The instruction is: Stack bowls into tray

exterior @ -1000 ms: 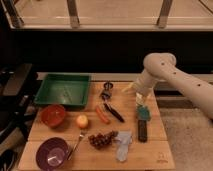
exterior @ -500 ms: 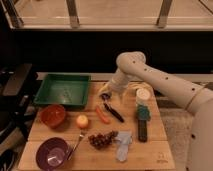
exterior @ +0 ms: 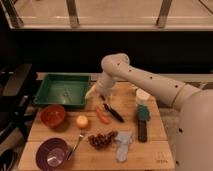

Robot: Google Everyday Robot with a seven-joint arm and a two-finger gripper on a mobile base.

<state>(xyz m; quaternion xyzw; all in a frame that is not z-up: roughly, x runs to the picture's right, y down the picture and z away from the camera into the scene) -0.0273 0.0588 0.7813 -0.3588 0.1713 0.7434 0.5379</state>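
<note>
The green tray (exterior: 62,90) lies at the back left of the wooden table and holds nothing. The red-orange bowl (exterior: 53,116) sits just in front of it, upright. The purple bowl (exterior: 52,153) with a paler inside sits at the front left corner. The white arm reaches in from the right, and my gripper (exterior: 94,92) hangs well above the table by the tray's right edge, to the right of and behind the red-orange bowl. It holds nothing that I can see.
On the table (exterior: 155,152) lie a yellow round fruit (exterior: 82,121), a carrot (exterior: 102,116), a black utensil (exterior: 113,112), grapes (exterior: 101,139), a fork (exterior: 76,145), a pale cloth (exterior: 122,143), a white cup (exterior: 142,96) and a dark bottle (exterior: 143,122). A black chair (exterior: 15,95) stands at the left.
The arm has swung left across the table, from above the cup at the right to the tray's right edge. The bowls and tray have not moved.
</note>
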